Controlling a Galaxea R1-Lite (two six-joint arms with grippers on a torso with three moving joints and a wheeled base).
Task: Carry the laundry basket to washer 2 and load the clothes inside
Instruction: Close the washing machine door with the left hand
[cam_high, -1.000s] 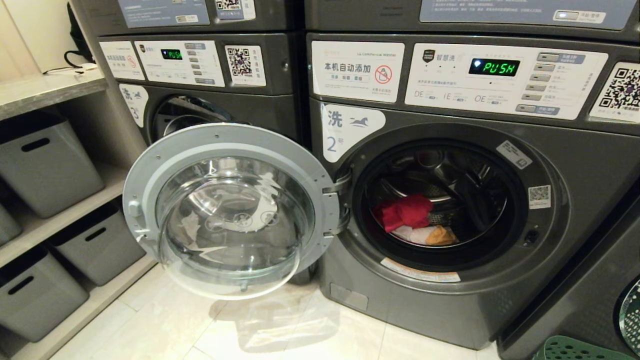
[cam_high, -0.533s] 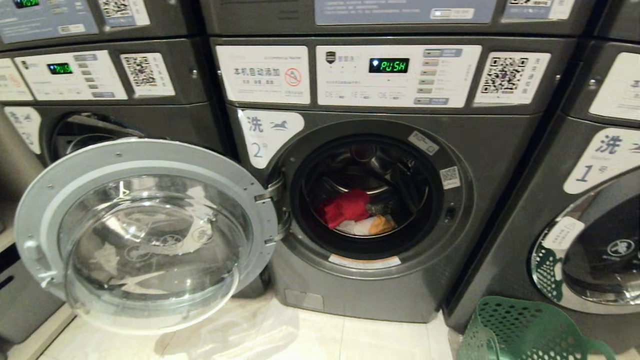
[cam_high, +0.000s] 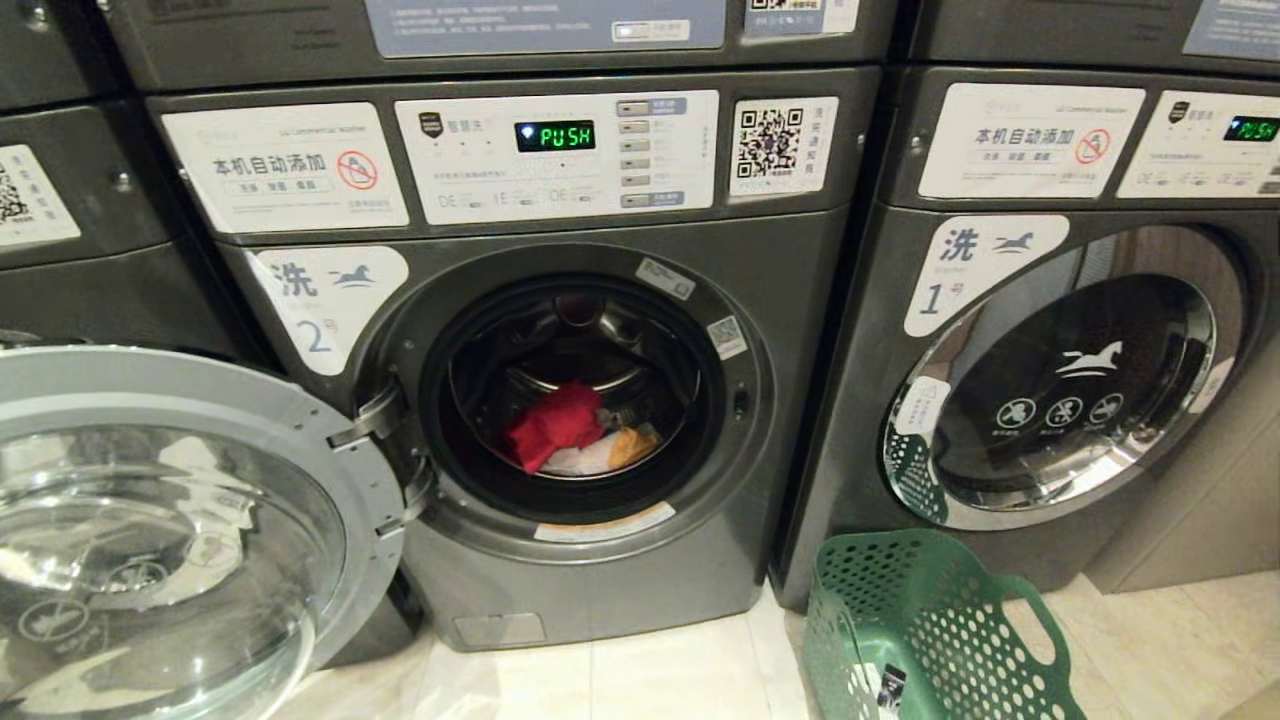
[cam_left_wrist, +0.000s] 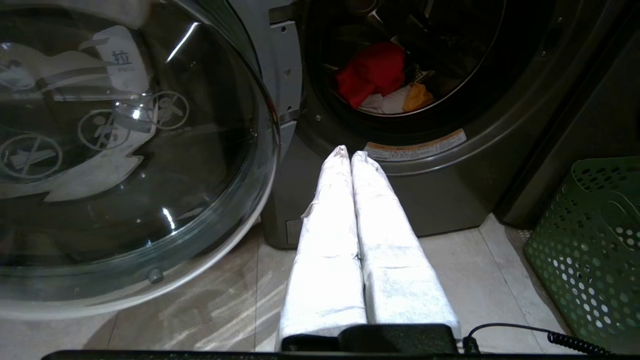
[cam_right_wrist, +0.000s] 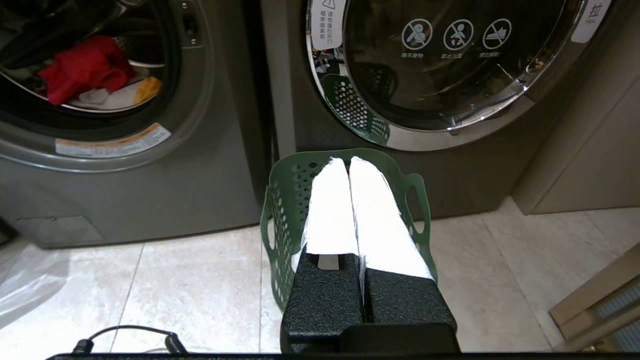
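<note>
Washer 2 (cam_high: 600, 590) stands in front of me, its round glass door (cam_high: 150, 530) swung wide to the left. The clothes lie in its drum: a red piece (cam_high: 550, 425), a white one (cam_high: 590, 460) and a yellow-orange one (cam_high: 635, 445). The green laundry basket (cam_high: 930, 620) sits on the floor to the right, in front of washer 1. No garment shows in the visible part of it. My left gripper (cam_left_wrist: 350, 152) is shut and empty, low before washer 2's opening. My right gripper (cam_right_wrist: 348, 160) is shut and empty above the basket (cam_right_wrist: 285, 210). Neither arm is in the head view.
Washer 1 (cam_high: 1060, 390) on the right has its chrome-ringed door shut. Another dark washer (cam_high: 90, 250) is at the left edge. The open door juts out over the pale tiled floor (cam_high: 650, 680) on the left. A beige panel (cam_right_wrist: 590, 125) stands beyond washer 1.
The whole head view has swung to the right. Washer 2 slid left in the picture, and washer 1 and the basket came into view. Nothing itself has moved.
</note>
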